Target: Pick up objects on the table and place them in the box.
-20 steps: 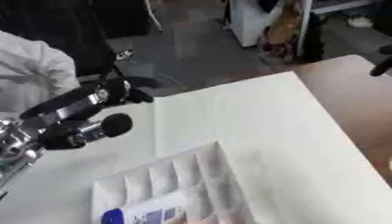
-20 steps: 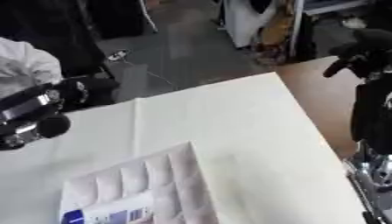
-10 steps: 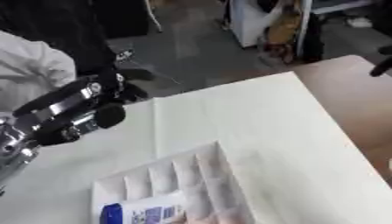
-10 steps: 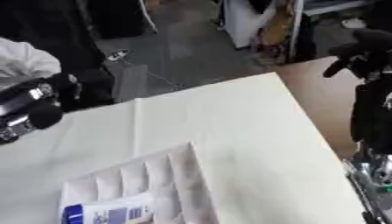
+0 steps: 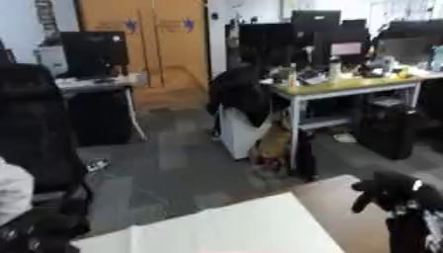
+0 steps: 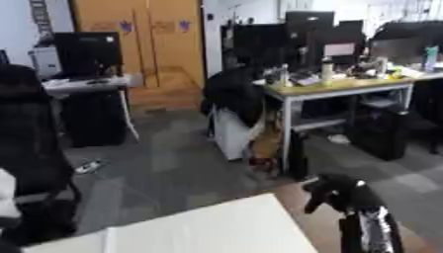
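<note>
Only the far corner of the white-covered table [image 6: 207,230] was seen, at 6 o'clock. Box and objects were out of frame, so handling and grip point could not be judged. The black right hand [image 5: 389,190] was seen at 4 o'clock, fingers curled, nothing held. Left hand partly shown.

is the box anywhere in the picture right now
No: only the far corner of the white table shows, with office floor and desks behind it and no box.

Both views are heavily motion-blurred and soft throughout, under even, moderately bright indoor light without hard shadows.
</note>
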`<state>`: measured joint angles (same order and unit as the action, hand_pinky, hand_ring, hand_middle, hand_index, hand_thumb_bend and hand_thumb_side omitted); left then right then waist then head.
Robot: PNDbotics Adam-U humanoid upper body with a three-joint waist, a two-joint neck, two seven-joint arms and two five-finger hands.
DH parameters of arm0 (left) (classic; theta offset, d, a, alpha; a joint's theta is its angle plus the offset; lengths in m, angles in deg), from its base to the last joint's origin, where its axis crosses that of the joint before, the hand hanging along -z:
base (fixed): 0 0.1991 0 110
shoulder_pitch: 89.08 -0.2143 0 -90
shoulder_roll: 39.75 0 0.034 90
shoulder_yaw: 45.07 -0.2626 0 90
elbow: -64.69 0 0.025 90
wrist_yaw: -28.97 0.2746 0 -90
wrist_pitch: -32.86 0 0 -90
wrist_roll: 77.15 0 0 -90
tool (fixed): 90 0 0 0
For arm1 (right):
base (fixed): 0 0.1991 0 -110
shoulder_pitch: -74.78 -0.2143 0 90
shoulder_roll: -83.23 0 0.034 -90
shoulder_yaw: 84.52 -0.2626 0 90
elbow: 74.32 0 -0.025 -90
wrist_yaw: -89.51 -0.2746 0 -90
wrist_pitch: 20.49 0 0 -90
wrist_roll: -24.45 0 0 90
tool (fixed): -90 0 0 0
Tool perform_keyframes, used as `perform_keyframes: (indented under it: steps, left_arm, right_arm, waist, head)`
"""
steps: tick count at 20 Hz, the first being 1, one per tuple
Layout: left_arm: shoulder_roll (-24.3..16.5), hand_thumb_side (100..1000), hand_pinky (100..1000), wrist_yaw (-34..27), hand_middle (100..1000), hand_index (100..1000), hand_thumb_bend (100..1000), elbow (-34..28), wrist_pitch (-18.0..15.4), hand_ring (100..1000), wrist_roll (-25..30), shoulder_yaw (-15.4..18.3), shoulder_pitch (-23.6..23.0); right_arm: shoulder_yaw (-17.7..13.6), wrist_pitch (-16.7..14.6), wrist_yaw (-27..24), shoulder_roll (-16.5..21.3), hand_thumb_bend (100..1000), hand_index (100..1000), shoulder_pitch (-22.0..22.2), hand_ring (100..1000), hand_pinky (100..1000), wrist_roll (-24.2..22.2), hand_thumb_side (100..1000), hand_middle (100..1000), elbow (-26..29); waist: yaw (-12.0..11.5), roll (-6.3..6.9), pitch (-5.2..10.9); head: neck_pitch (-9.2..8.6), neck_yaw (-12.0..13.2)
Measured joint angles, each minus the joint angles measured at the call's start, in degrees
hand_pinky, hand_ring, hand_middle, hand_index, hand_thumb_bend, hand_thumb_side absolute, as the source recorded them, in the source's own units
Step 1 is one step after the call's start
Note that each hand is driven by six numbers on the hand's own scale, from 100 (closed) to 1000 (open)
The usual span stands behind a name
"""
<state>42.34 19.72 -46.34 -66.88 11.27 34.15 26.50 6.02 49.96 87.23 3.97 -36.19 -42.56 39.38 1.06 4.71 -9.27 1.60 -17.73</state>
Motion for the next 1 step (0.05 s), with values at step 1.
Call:
perform_keyframes:
  steps: [1]
  left_arm:
    - [1.1,1000,586,-0.5,772,937,589,-0.8,-0.8,587,-0.5,0.6,-0.6]
  right_arm:
    - [0.0,0.0,0.0,0.0,100,696,0.2,575,382,0.0,949,463,0.0]
  waist:
    - [-0.3,-0.41,0.0]
  head:
    - [-1.39,-1.2]
